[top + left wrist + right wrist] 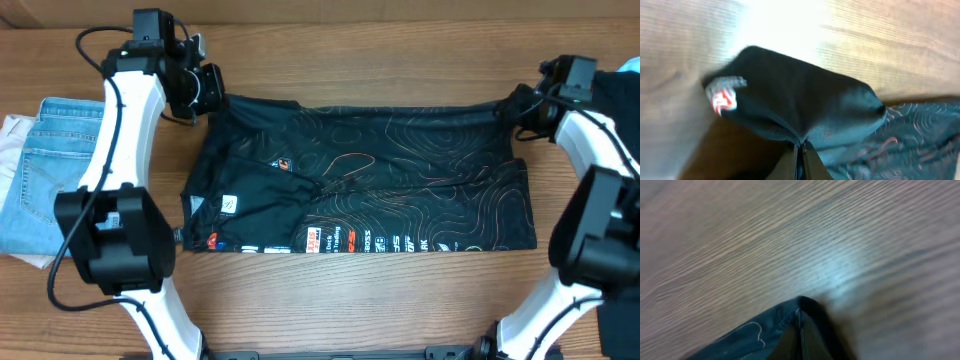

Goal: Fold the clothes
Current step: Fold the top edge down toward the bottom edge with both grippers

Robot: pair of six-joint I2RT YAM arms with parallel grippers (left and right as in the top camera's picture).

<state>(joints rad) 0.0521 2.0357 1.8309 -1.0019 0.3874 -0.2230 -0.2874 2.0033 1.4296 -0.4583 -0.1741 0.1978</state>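
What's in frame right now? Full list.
jersey: 1, black with orange-tan contour lines, spread across the table centre
jeans: 1, light-blue denim, at the left table edge
white cloth: 1, white, peeking out at the jeans' far-left side
table: 1, brown wood, under everything
arms: 2, white and black, left and right of the jersey
left gripper: 1, black, shut on the jersey's far-left corner
right gripper: 1, black, shut on the jersey's far-right corner
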